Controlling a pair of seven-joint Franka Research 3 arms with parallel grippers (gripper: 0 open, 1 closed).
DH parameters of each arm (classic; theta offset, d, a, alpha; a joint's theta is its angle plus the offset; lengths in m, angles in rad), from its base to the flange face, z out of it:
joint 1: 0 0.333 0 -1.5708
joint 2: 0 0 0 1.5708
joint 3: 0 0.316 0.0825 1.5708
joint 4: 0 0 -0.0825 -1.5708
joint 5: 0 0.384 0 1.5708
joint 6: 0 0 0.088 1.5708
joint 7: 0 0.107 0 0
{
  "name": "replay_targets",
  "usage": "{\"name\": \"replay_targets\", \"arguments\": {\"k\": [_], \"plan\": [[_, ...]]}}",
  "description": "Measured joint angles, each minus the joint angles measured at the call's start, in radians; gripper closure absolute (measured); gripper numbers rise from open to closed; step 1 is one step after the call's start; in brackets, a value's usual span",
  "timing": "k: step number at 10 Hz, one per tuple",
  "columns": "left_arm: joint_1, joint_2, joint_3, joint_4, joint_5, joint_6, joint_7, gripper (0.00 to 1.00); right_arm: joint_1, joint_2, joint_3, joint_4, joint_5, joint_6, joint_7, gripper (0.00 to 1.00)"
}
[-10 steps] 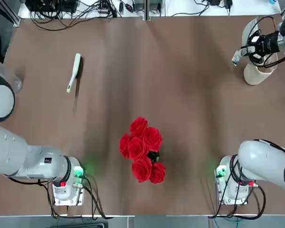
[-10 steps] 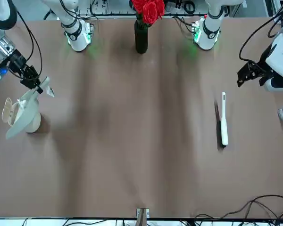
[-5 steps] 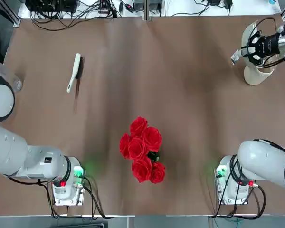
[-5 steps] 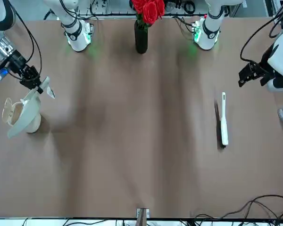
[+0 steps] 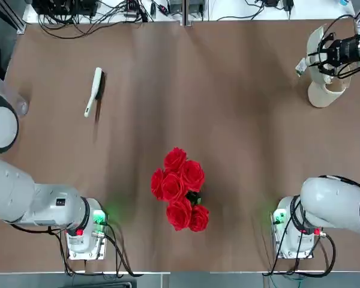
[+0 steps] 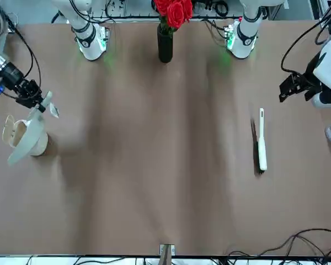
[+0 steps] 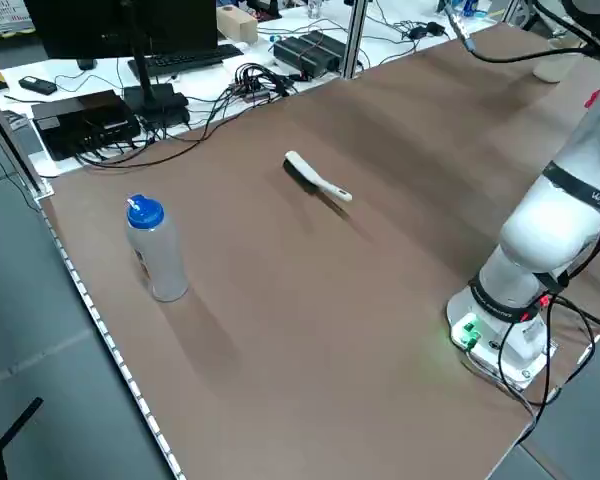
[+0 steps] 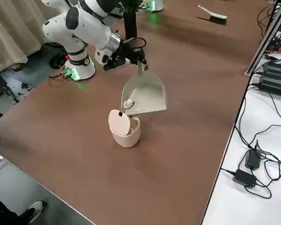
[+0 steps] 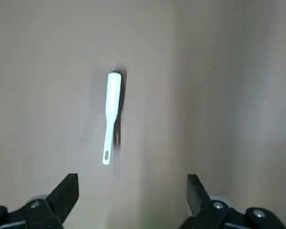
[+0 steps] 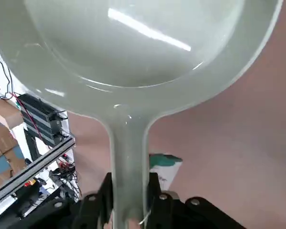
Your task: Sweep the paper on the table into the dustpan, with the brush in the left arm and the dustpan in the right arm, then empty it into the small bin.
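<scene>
Paper (image 8: 128,103) sits in the dustpan (image 8: 147,94), swept up but not emptied. Your right gripper (image 8: 141,63) is closed on its handle, above the bin (image 8: 126,135); your left gripper (image 9: 133,198), wide open and empty, is near the brush (image 9: 112,109).

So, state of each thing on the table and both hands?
Right hand: shut on dustpan handle
Dustpan: held tilted at bin, paper inside
Paper: crumpled, in dustpan
Bin: upright, lid open
Brush: lying on table
Left hand: open, empty
Bottle: upright, capped
Roses: in vase
</scene>
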Motion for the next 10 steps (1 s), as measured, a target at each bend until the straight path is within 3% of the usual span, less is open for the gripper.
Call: {"name": "replay_targets", "arguments": {"k": [10], "plan": [[0.001,0.007,0.005,-0.002,0.0,0.0,0.0,0.0,-0.004,0.169,-0.16,0.252,0.015,-0.38,0.063,0.67]]}}
